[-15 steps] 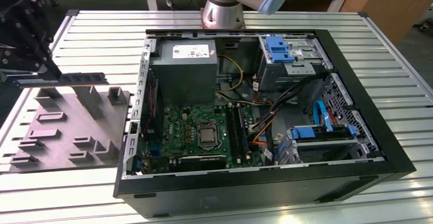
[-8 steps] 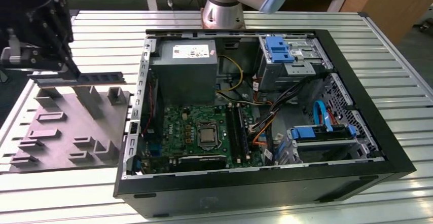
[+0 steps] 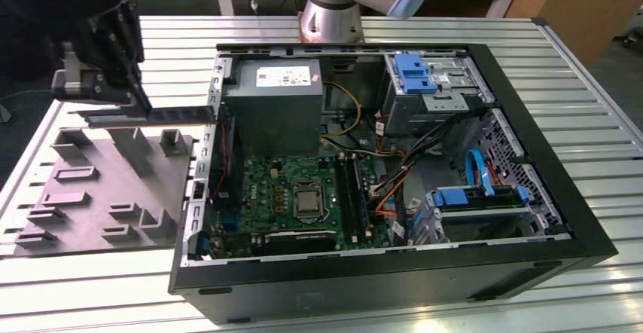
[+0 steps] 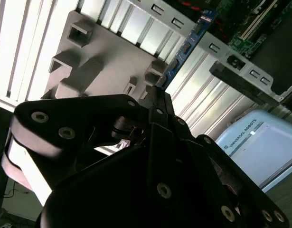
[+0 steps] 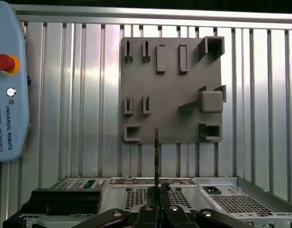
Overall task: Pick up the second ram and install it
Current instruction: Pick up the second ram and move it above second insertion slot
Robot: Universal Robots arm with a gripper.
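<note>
The claw (image 3: 138, 104) pinches the ram (image 3: 166, 114) near its middle, and the thin dark stick pokes straight out on both sides of the claw's tips, held level up in the air. Right under the claw and the ram, the grey tray (image 3: 101, 197) lies on the tabletop (image 3: 583, 84), not touching them. Near one end of the ram stands the open computer (image 3: 402, 197) with its green board inside.
</note>
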